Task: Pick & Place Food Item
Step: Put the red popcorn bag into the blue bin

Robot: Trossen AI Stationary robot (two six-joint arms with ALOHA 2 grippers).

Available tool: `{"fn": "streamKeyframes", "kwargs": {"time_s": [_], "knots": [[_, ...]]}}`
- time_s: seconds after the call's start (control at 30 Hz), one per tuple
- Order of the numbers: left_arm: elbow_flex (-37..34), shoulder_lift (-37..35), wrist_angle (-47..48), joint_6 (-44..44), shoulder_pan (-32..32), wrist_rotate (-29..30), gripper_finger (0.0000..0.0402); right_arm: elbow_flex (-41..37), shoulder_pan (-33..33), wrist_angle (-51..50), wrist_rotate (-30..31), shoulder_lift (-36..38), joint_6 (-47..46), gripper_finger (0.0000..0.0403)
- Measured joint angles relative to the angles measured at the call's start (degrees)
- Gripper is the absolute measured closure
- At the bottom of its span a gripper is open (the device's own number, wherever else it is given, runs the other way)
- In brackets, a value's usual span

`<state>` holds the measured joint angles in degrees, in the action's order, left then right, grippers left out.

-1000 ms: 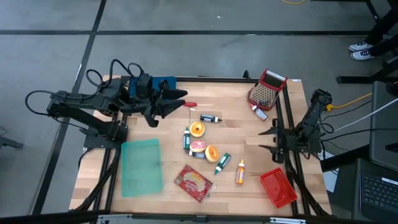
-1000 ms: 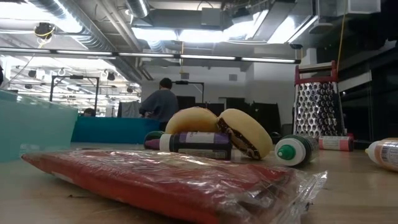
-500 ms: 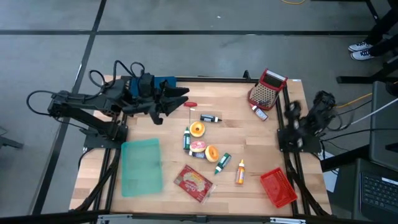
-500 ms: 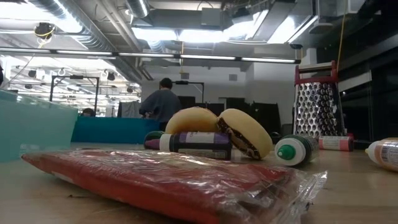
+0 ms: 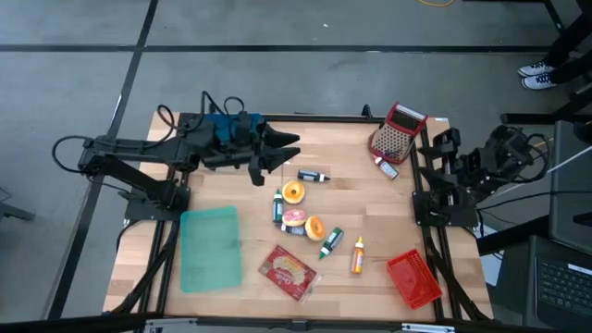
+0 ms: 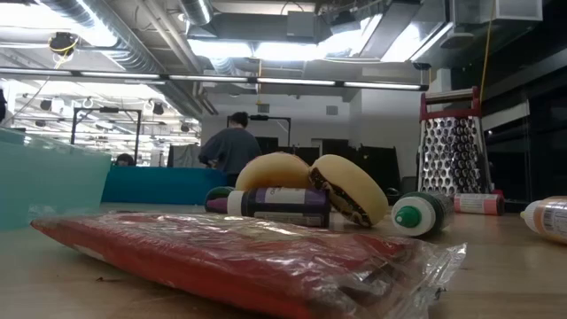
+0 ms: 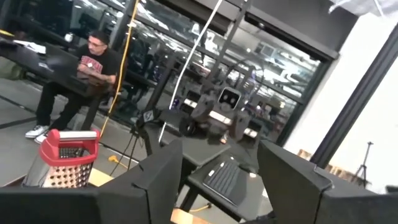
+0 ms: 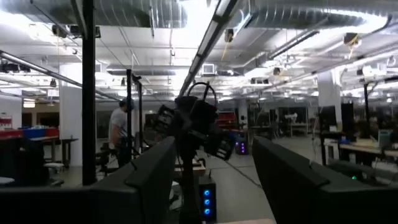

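Above table, far side: left gripper [image 5: 289,148], jaws apart, empty, off the wood.
Right edge: right gripper [image 5: 442,141], jaws apart, empty, raised.
Food at centre: three donuts [image 5: 294,192], touching bottles.
Bottles: five counted.
Around: grater [image 5: 396,132], red basket [image 5: 413,278], green lid [image 5: 210,247], snack packet [image 5: 289,271].

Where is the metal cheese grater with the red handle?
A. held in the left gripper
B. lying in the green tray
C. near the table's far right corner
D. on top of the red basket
C: in the high view the grater sits on the table by the far right corner, apart from the green tray and the red basket.
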<state>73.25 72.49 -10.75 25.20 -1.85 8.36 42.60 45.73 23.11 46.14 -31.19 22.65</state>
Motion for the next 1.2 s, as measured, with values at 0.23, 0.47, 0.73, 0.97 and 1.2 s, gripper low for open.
{"fn": "streamKeyframes", "kwargs": {"time_s": [0.23,0.47,0.73,0.97,1.2], "knots": [[0.0,0.04,0.29,-2.41,0.2,-1.67,0.0196,10.37,-1.98,-0.07,-3.57,-9.35,0.23,0.0186],[0.0,0.03,3.72,-2.76,0.2,-3.34,0.0196,15.91,-2.14,-0.03,-10.69,-13.56,-6.09,0.0186],[0.0,-0.2,6.3,-2.08,0.2,-3.45,0.0196,16.27,-2.18,1.17,-23.35,-15.06,-17.22,0.0186],[0.0,-0.2,6.28,-2.26,0.2,-4.0,0.0196,16.27,-2.96,6.84,-9.51,-17.19,-17.12,0.0186],[0.0,-0.22,6.78,-2.47,-0.6,-3.8,0.0196,16.27,-8.65,8.07,11.26,-19.46,-16.68,0.0186]]}}
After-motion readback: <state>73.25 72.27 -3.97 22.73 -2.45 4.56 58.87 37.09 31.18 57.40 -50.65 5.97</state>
